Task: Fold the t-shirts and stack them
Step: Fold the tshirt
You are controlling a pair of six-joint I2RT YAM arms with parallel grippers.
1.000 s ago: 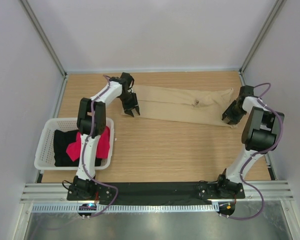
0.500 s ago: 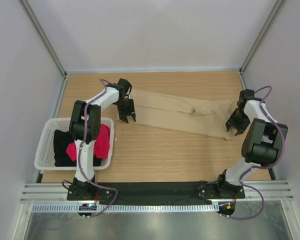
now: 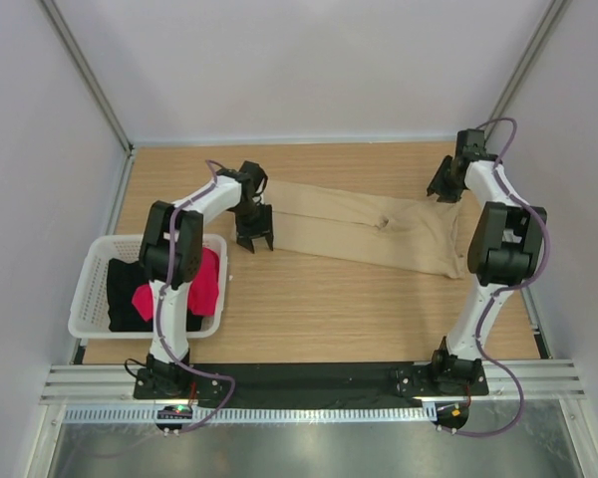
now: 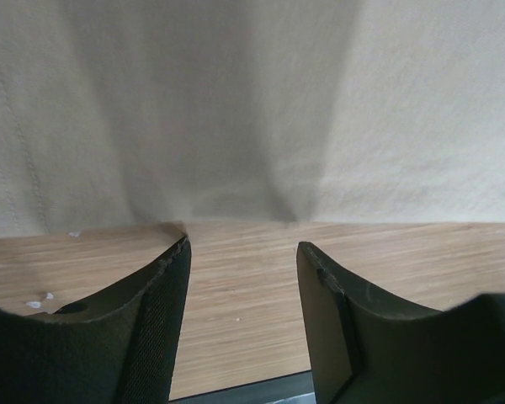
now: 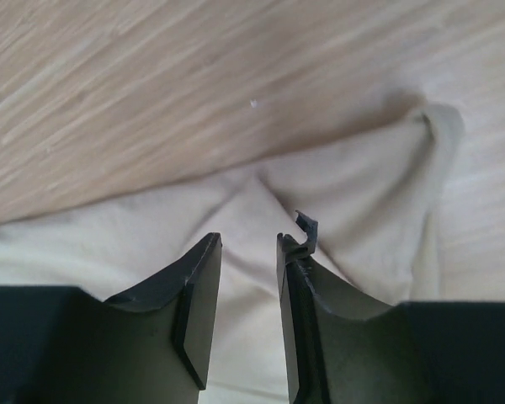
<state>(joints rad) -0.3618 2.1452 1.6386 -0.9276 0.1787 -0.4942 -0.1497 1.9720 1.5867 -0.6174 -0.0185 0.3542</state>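
The tan t-shirt (image 3: 359,224) lies as a long folded strip across the far half of the table, its right end slanting nearer. My left gripper (image 3: 254,239) is open and empty at the strip's left end. In the left wrist view the gripper (image 4: 244,244) is over bare wood with the cloth edge (image 4: 236,109) just ahead. My right gripper (image 3: 444,189) is open just above the shirt's far right corner. In the right wrist view the gripper (image 5: 248,240) hangs over tan cloth (image 5: 337,185) and holds nothing. The red-pink t-shirt (image 3: 207,284) and the black t-shirt (image 3: 120,294) lie in the basket.
The white slotted basket (image 3: 85,299) stands at the left near side of the table. Frame posts and white walls close the table on the left, right and back. Bare wood (image 3: 339,309) spreads between the tan shirt and the arm bases.
The shirt's right end was drawn nearer and then let go. My right gripper has swung from that end to the far right corner. My left gripper has edged nearer along the left end.
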